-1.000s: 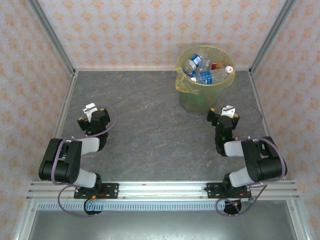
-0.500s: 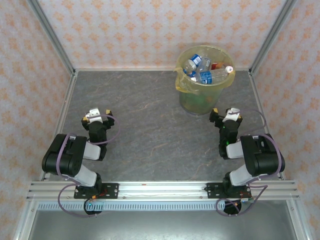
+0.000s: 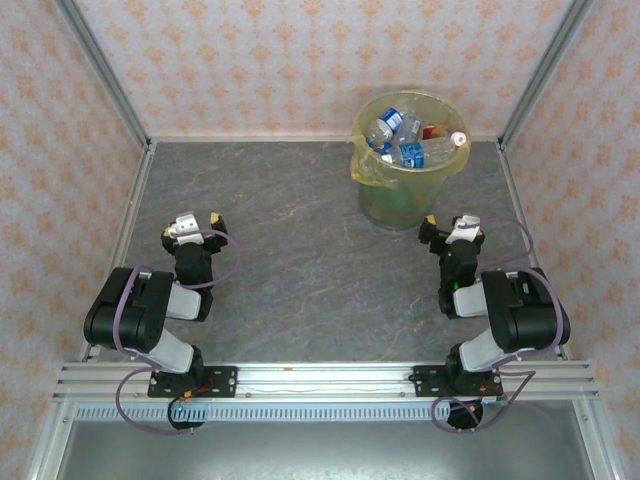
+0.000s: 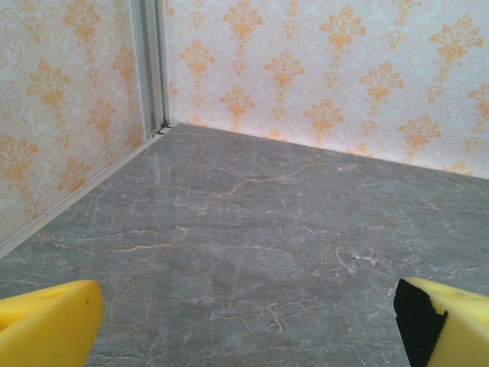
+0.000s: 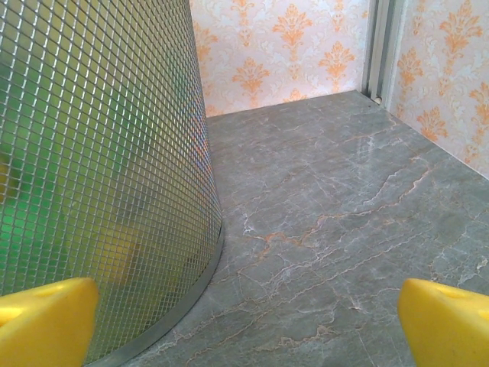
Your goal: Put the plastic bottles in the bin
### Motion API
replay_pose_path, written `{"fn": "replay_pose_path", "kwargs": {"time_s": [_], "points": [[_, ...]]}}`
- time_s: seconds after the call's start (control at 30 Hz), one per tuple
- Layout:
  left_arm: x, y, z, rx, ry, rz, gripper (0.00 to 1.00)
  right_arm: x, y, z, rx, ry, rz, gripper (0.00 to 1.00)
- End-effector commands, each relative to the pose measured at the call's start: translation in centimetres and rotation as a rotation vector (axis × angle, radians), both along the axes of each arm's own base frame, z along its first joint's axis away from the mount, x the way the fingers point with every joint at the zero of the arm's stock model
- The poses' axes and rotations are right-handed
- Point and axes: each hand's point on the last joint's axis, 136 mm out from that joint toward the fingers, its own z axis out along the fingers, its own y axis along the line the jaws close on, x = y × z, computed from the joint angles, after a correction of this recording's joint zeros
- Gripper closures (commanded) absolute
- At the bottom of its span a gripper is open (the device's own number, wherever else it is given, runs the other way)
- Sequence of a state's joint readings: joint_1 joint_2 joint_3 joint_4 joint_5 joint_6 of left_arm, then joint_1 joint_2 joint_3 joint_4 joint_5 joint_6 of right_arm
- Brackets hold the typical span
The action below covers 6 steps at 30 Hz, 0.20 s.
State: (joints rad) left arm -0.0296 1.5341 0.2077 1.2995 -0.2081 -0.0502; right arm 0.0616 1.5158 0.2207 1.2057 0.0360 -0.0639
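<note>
The bin [image 3: 391, 206], a round translucent yellow bucket with a yellow liner over its rim, stands at the back right of the table. Several plastic bottles [image 3: 411, 152], mostly clear with blue labels, lie heaped inside it. My right gripper [image 3: 452, 226] sits low just in front of the bin, open, with nothing between its fingers. In the right wrist view the bin's meshed wall [image 5: 92, 153] rises close on the left, with green showing through it, and the right gripper [image 5: 244, 325] stands wide. My left gripper [image 3: 192, 224] rests open at the table's left. The left gripper [image 4: 244, 329] spans bare table.
The grey marbled table [image 3: 290, 230] is closed in by orange-patterned walls [image 3: 250, 60] at the back and both sides, with metal posts [image 4: 149, 65] in the corners. An aluminium rail [image 3: 320, 378] carrying both arm bases runs along the near edge.
Both arms have moved only slightly over the first half second, and their grippers now point at the back wall. Since then nothing has moved.
</note>
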Motion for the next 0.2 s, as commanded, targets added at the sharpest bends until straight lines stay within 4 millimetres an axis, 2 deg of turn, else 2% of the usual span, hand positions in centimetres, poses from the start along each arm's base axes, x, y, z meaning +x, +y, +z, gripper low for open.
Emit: {"fn": "replay_pose_path", "kwargs": {"time_s": [0.0, 0.17], "points": [[0.11, -0.06, 0.8, 0.012, -0.033, -0.016, 0.0, 0.23, -0.12, 0.95, 0.013, -0.041, -0.003, 0.0], [0.06, -0.05, 0.8, 0.012, -0.033, -0.014, 0.0, 0.23, -0.12, 0.95, 0.013, -0.041, -0.004, 0.0]]}}
